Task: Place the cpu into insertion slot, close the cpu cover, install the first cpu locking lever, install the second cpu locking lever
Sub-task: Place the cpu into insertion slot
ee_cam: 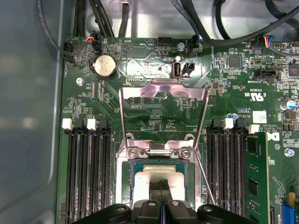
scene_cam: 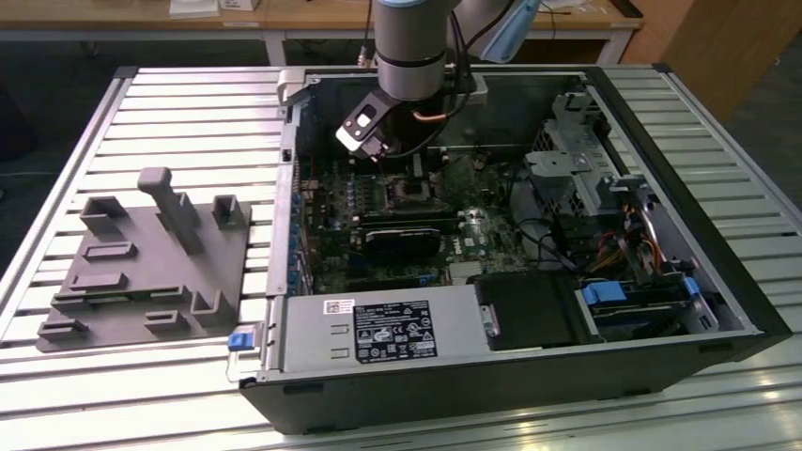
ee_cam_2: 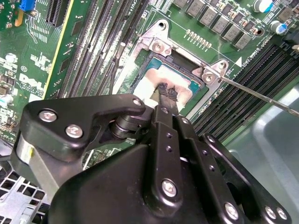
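Observation:
The cpu (ee_cam: 159,173), with its pale silvery top, lies flat in the insertion slot (ee_cam: 132,179) on the green motherboard. It also shows in the second wrist view as cpu (ee_cam_2: 180,80) inside the insertion slot (ee_cam_2: 150,63). My gripper (ee_cam: 161,185) is shut, its dark fingertips (ee_cam_2: 166,92) together and resting on the chip's top. The cpu cover (ee_cam: 163,88) stands open, swung up from its hinge beyond the socket. A thin wire locking lever (ee_cam_2: 261,95) sticks out unlatched beside the socket. In the exterior view my gripper (scene_cam: 389,162) hangs inside the case just above the socket (scene_cam: 408,194).
Memory slots (ee_cam: 88,172) flank the socket on both sides. A black card (scene_cam: 401,235), power supply (scene_cam: 376,329) and drive cages (scene_cam: 577,160) crowd the open case. A grey fixture (scene_cam: 145,263) sits on the slatted table at the exterior view's left.

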### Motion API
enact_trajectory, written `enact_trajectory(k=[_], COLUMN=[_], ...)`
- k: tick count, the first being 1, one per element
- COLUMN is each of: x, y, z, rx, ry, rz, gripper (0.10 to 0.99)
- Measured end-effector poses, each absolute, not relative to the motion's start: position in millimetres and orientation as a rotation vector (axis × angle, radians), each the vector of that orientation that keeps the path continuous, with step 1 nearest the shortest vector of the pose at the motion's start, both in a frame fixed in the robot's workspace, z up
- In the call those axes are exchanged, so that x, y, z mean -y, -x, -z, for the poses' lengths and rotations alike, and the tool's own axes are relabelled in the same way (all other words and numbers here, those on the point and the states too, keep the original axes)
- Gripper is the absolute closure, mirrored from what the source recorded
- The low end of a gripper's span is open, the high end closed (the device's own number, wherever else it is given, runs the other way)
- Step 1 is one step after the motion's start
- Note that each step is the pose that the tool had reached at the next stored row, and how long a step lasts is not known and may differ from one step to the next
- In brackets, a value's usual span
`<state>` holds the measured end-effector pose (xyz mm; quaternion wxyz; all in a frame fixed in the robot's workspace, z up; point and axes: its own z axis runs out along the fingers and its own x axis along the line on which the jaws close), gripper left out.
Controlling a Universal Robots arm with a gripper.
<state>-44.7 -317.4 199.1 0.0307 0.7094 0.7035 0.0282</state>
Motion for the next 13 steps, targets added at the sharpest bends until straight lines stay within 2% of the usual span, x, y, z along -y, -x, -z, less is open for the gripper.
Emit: enact_trajectory(k=[13], x=[317.4], y=[44.7], z=[-214.3], rx=[-2.168], ry=[-2.186], rz=[-0.087], gripper=[0.98])
